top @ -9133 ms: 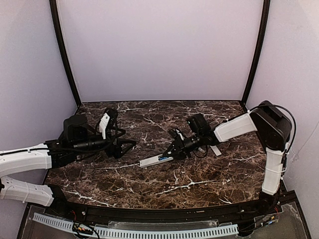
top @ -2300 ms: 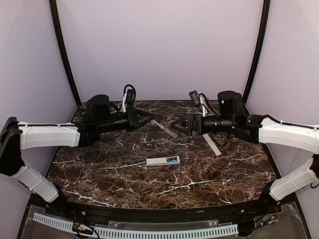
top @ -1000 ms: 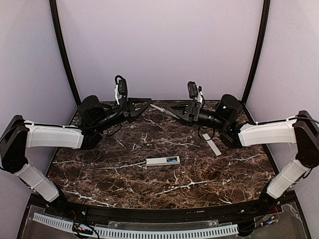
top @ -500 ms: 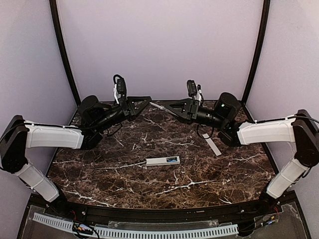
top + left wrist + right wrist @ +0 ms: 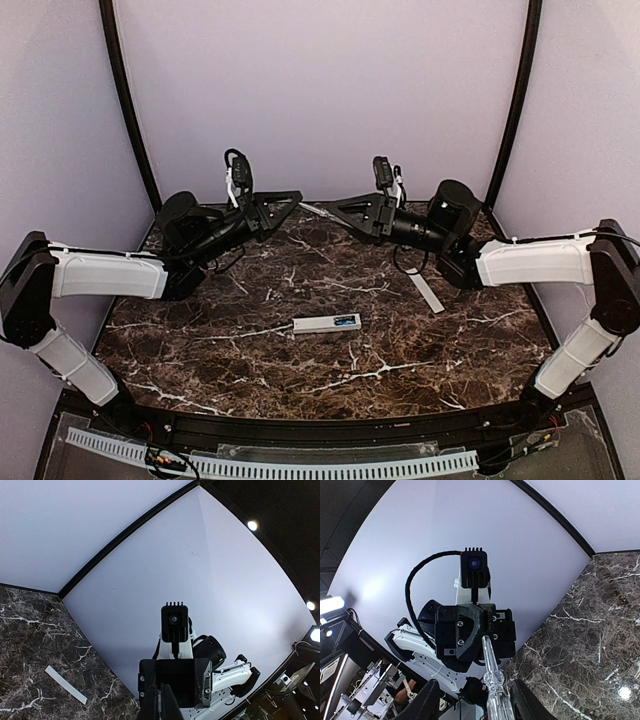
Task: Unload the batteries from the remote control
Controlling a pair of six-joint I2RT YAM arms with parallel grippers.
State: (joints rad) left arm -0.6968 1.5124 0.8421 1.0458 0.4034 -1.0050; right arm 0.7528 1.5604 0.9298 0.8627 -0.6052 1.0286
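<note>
Stretched inward from both sides and lifted high, with the left arm (image 5: 100,273) and right arm (image 5: 530,262) close to level and the wrists turned to face each other. At the left gripper (image 5: 294,198), fingers (image 5: 162,705) pinched together on one end of a thin clear strip (image 5: 492,690). At the right gripper (image 5: 337,211), fingers (image 5: 427,702) spread wide on either side of the strip's other end.
</note>
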